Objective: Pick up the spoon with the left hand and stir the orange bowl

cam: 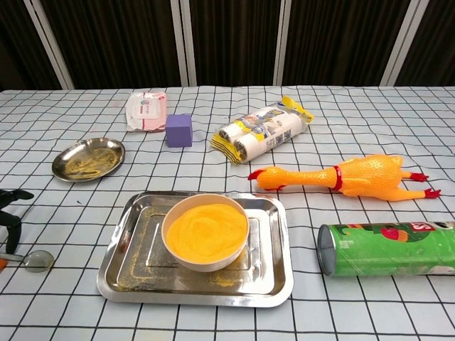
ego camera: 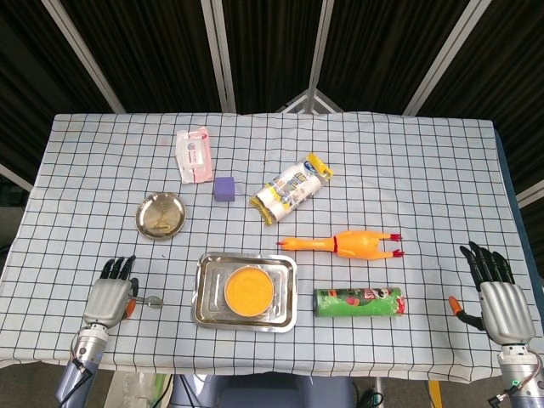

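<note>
The left hand (ego camera: 109,297) lies low at the near left edge of the surface (ego camera: 408,170), directly over the handle of the spoon (ego camera: 153,299), because this is the thing it must lift first. From the head view its fingers point away from the robot and look only a little apart. The handle is hidden under the hand, so I cannot tell if the thumb and fingers already pinch it or only rest above it. The spoon's round end shows just beside the hand, toward the tray, and it seems to lie flat on the cloth. In the chest view dark fingers and the orange thumb tip appear at the left border, near the spoon bowl.

The orange bowl (ego camera: 249,289) stands in the middle of a steel tray (ego camera: 206,314), a short way to the right of the spoon. I think the tray is there to catch any powder that spills during stirring; some yellow dust is already on it. The bowl is full, so a gentle stir is advisable.

The right hand (ego camera: 497,306) is held raised at the near right edge, fingers spread wide and holding nothing, well apart from everything, as it has no role here.

By count: one spoon, one orange bowl, one tray, one small round metal dish (ego camera: 161,214), one purple cube (ego camera: 224,188), one pink packet (ego camera: 193,155), one yellow-ended package (ego camera: 291,188), one rubber chicken (ego camera: 344,245), one green can (ego camera: 359,302) lying on its side.
</note>
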